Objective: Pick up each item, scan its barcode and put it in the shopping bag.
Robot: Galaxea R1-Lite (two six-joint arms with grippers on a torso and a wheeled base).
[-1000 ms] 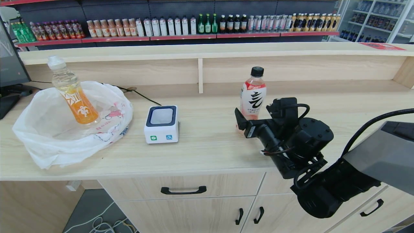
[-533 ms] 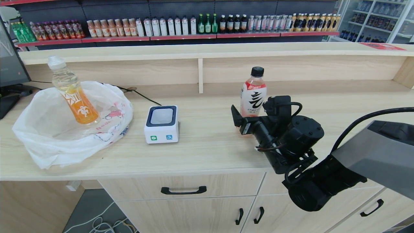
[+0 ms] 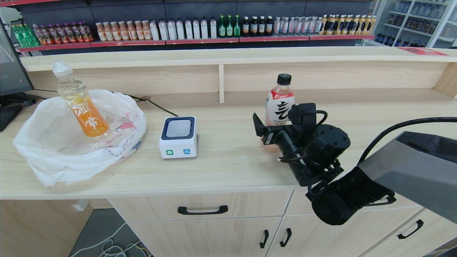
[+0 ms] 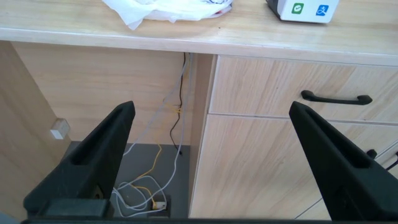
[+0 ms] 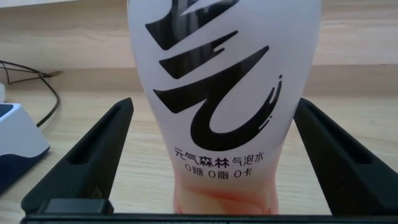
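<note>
A pink drink bottle [image 3: 279,103] with a black cap stands upright on the wooden counter [image 3: 228,160]. My right gripper [image 3: 273,127] is open around its lower part; in the right wrist view the bottle [image 5: 214,93] stands between the two spread fingers [image 5: 93,162] of the gripper [image 5: 214,158]. An orange drink bottle [image 3: 80,101] leans inside the white shopping bag [image 3: 43,150] at the counter's left. The white barcode scanner [image 3: 178,136] sits between bag and pink bottle. My left gripper [image 4: 211,155] hangs open and holds nothing, just above counter height in front of the drawers.
A raised back ledge [image 3: 228,57] runs behind the counter, with a black cable [image 3: 157,105] leading to the scanner. A dark monitor [image 3: 10,71] stands at the far left. Drawer handles [image 3: 202,210] are under the counter edge. Stocked drink shelves fill the background.
My right arm has moved forward and to the left, bringing its open fingers around the pink bottle. Bag, orange bottle and scanner have not moved.
</note>
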